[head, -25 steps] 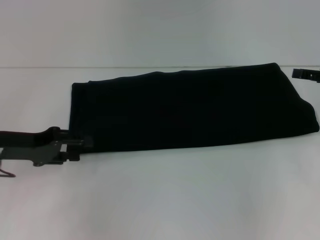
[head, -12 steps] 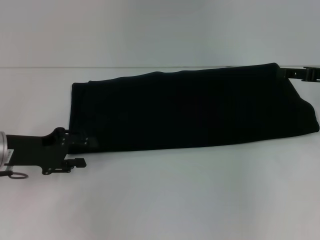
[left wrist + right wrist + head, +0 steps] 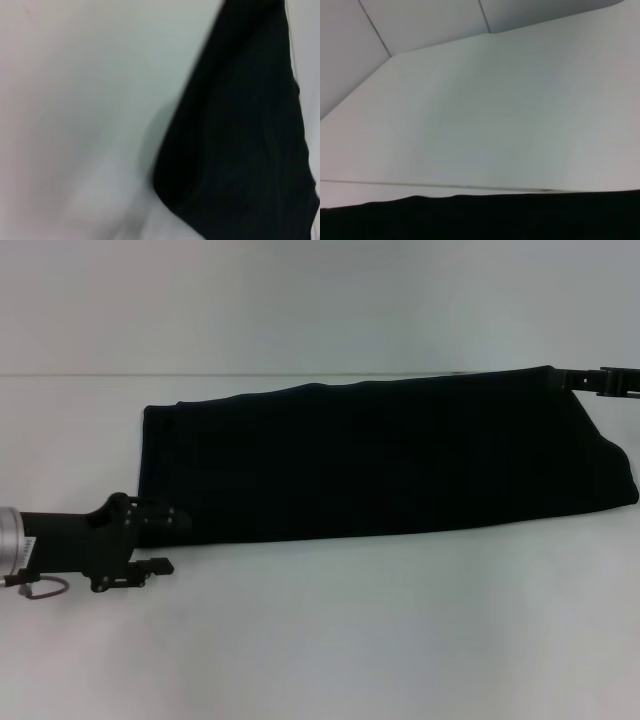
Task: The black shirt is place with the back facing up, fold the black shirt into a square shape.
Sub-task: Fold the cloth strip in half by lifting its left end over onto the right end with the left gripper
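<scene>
Across the middle of the head view we see the black shirt [image 3: 385, 460] lying flat on the white tabletop [image 3: 400, 640], already folded into a long band. Its long axis runs from left to right in the frame. The left pincer [image 3: 165, 540] is at the lower left corner of the band, touching its edge; it is partly open. The right pincer [image 3: 605, 382] is at the upper right corner, and its state we cannot tell. We judge the band needs a fold along its length. The fabric is plain, matte, almost without wrinkles.
</scene>
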Robot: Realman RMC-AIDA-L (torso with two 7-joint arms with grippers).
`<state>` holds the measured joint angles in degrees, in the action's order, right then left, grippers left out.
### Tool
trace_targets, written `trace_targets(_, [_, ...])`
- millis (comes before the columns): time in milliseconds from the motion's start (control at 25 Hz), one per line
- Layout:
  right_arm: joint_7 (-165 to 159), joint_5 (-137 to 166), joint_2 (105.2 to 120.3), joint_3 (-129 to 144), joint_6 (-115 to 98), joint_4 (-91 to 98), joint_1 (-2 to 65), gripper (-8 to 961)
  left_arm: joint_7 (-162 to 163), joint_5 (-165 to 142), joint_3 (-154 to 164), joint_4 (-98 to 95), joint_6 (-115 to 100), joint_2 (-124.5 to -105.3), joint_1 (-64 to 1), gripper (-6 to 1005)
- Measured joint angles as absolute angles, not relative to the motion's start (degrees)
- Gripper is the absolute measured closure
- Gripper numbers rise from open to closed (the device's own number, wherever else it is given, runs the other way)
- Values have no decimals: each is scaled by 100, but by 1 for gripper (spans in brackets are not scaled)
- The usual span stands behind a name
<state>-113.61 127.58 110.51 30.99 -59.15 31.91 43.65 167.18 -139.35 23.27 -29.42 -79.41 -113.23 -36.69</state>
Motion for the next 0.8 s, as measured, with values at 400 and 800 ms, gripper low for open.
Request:
trace_targets(400, [-11355,12753,11103,3069,-5818,3191,4392,190,17048,-13914,2136,-2878,-7671,-11352,-3631,336])
trace_targets(800, [-11357,12753,11113,3058,-5774,3190,4432,191,17054,-13905,1880,-2736,-7501,-11356,-3632,335])
